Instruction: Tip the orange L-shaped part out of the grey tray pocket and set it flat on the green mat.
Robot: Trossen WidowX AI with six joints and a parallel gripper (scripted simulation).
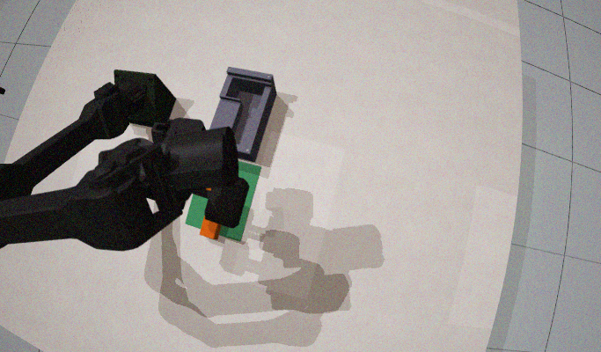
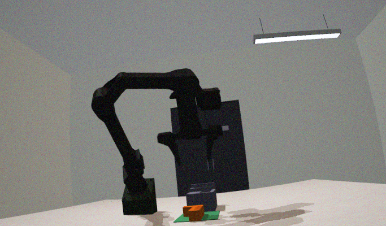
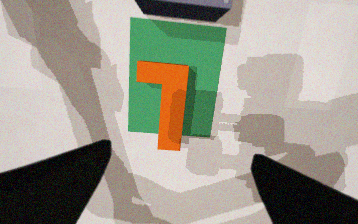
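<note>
The orange L-shaped part (image 1: 210,229) (image 2: 196,212) (image 3: 172,107) lies flat on the green mat (image 1: 196,212) (image 2: 213,215) (image 3: 145,112). Its L-shaped end is toward the tray, and its straight end sticks out a little past the mat's near edge. The grey tray (image 1: 260,125) (image 2: 202,200) (image 3: 190,7) stands beside the mat with its pocket empty. My gripper (image 2: 194,162) (image 3: 182,154) is open and empty, raised well above the part, with its fingers wide to either side in the wrist view. In the top view the arm hides much of the part and mat.
The arm's dark base (image 1: 152,94) (image 2: 139,204) stands on the table to the left of the tray. The tray's raised walls border the mat's far edge. Arm shadows fall across the table and mat.
</note>
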